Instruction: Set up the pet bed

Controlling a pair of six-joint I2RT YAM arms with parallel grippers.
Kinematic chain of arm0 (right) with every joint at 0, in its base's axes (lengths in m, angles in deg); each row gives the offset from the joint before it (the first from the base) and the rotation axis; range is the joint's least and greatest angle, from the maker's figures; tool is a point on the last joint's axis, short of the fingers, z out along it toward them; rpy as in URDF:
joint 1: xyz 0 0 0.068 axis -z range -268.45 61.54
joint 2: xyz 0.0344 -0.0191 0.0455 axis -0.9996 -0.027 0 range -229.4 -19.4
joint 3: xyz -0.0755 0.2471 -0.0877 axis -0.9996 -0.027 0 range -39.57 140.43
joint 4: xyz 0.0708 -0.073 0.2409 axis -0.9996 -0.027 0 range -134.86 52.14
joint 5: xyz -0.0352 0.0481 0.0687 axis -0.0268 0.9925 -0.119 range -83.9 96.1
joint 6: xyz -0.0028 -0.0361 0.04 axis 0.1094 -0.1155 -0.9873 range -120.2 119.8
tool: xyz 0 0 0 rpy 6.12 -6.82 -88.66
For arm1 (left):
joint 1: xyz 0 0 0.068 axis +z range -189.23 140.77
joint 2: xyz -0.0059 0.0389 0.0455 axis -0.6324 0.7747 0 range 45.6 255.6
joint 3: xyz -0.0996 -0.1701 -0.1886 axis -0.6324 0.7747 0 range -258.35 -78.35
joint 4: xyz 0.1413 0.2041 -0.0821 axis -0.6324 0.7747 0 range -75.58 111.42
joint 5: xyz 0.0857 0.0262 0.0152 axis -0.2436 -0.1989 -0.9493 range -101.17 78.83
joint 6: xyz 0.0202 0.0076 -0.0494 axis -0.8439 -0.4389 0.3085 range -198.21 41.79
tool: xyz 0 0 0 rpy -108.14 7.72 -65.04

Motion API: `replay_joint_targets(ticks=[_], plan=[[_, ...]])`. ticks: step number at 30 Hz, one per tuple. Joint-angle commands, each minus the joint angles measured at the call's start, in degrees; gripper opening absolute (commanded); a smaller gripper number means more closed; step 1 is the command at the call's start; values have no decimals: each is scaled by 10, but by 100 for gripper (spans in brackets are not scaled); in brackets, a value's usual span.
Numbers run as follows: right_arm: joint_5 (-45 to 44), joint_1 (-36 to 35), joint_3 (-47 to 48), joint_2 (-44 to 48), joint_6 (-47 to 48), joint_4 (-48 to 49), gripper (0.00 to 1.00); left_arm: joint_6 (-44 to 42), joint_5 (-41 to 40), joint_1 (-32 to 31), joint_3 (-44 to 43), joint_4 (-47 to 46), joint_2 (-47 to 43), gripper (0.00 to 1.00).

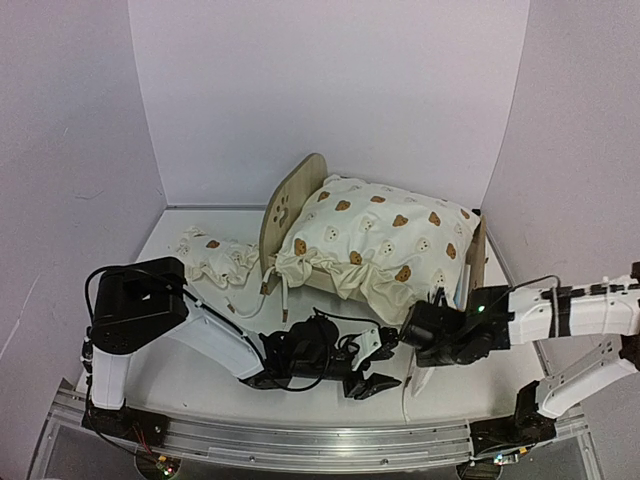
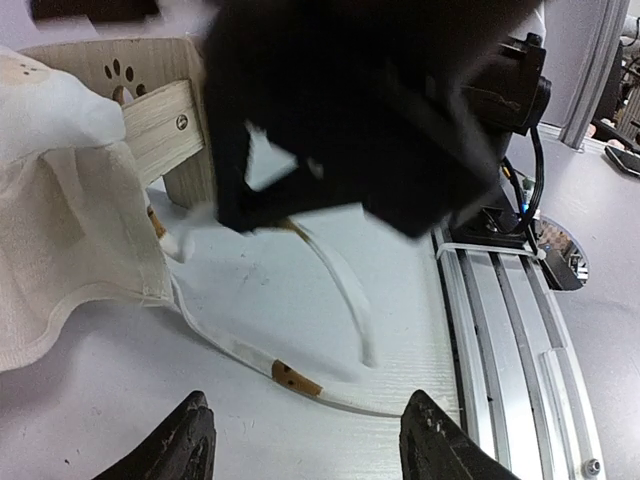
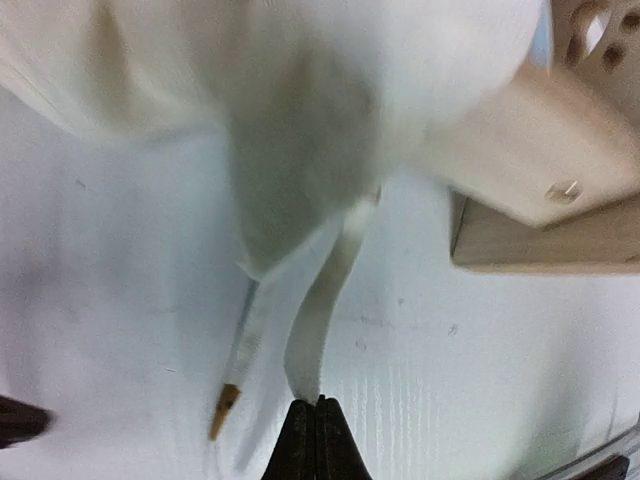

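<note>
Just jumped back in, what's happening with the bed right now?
The bear-print cushion lies on the pet bed, its ties hanging onto the table; the small pillow sits apart, left of the bed. The right gripper is shut at the end of one tie, grip unclear. The left gripper hovers open over another tie.

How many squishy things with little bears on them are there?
2. The big cushion lies on the pet bed; the small pillow sits on the table, left of the headboard. Another could be hidden underneath.
</note>
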State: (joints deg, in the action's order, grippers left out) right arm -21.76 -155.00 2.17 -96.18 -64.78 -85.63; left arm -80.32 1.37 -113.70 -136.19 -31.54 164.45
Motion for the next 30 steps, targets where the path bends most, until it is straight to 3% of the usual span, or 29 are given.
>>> replay_joint_targets(ticks=[1, 5, 8, 12, 18, 25, 30], plan=[[-138, 0, 96, 80, 115, -117, 0, -31, 8, 2, -53, 22, 3, 64], [-218, 16, 125, 104, 252, -102, 0, -40, 11, 2, -88, 48, 11, 63], [-244, 48, 124, 112, 424, -21, 0, -40, 10, 2, -102, 55, 15, 63], [-136, 139, 99, 125, 697, 126, 0, -36, 13, 2, -106, 60, 12, 63], [-1, 212, 161, 104, 942, 152, 0, -21, 14, 3, -97, 62, 7, 62], [6, 220, 182, 75, 1102, 135, 0, -19, 14, 2, -85, 61, -3, 61], [0, 249, 149, 75, 1153, 147, 0, -25, 15, 2, -77, 61, -11, 61]])
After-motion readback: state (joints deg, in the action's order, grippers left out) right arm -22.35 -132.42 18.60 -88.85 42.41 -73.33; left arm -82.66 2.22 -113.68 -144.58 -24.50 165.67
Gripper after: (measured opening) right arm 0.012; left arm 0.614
